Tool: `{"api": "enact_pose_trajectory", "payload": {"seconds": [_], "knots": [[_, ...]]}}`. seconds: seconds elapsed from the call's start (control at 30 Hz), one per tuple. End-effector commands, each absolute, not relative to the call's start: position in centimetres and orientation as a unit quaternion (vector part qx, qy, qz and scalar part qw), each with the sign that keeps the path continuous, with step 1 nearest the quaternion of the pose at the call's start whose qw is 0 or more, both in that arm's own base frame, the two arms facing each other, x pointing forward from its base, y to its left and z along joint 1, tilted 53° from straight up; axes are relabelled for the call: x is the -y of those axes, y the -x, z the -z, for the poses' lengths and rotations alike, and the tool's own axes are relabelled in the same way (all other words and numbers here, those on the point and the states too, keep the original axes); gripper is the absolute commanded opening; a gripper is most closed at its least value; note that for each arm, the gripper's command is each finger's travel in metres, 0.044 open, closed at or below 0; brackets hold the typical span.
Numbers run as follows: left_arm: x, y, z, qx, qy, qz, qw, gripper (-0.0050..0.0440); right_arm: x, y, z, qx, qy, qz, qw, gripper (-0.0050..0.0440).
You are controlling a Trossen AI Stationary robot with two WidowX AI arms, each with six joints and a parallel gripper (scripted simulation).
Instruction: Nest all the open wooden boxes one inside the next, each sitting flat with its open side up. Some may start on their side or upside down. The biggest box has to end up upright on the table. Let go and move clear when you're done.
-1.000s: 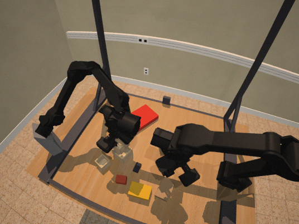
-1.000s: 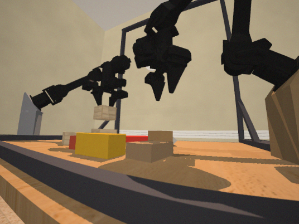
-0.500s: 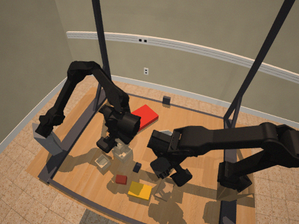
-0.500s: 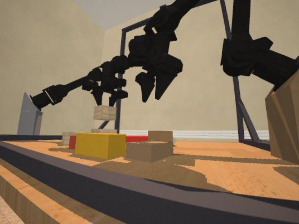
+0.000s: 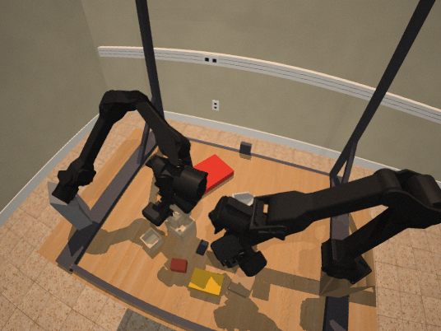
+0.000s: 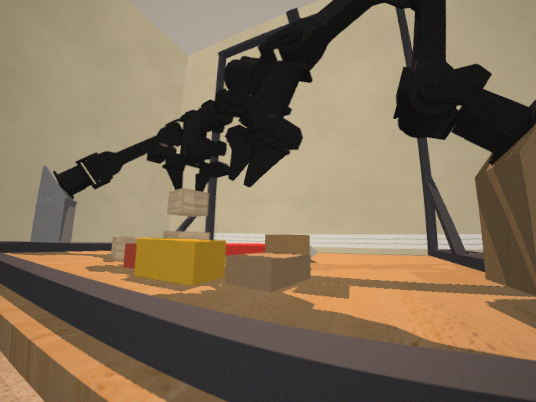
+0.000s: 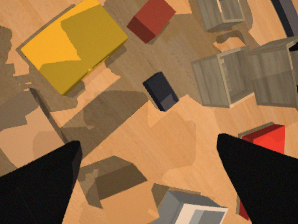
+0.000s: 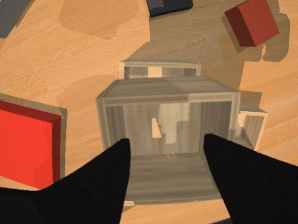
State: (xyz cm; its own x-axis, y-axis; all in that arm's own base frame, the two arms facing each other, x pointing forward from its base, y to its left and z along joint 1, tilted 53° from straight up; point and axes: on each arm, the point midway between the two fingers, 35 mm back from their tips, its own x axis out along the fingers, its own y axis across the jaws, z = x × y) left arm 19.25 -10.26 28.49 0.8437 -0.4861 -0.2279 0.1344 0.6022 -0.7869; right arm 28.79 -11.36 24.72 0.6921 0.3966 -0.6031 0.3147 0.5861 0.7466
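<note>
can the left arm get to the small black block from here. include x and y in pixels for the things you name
Probably yes: the left arm (image 5: 329, 206) (image 6: 327, 37) (image 7: 40, 187) has open jaws and nothing visibly covers the block (image 5: 201, 247) (image 7: 159, 90) (image 8: 171, 6), though the right arm (image 5: 164, 137) (image 6: 135, 151) (image 8: 92, 182) is close.

1. The top view looks steeply down from high up, across the table (image 5: 284, 177) (image 6: 390, 267) to the wall, both arms in frame.
2. The exterior view sits low and close beyond the table's edge, looking nearly level across it.
3. The left wrist view looks down past its fingers from above the table.
4. The right wrist view looks down, nearer its box (image 8: 172, 182); both wrist views share the red block (image 7: 151, 19) (image 8: 251, 24).
</note>
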Motion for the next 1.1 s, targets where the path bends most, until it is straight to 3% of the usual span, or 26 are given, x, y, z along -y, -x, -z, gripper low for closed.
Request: {"api": "enact_pose_trajectory", "payload": {"seconds": [0.0, 1.07], "knots": [[10.3, -20.0, -29.2, -0.194, 0.422, 0.196, 0.864, 0.04, 11.5, -28.7, -25.3, -0.385, -0.45, -0.025, 0.805, 0.0285], [8.1, -21.1, -35.9, 0.031, 0.398, 0.317, 0.86, 0.04, 11.5, -28.7, -25.3, -0.385, -0.45, -0.025, 0.805, 0.0285]]}}
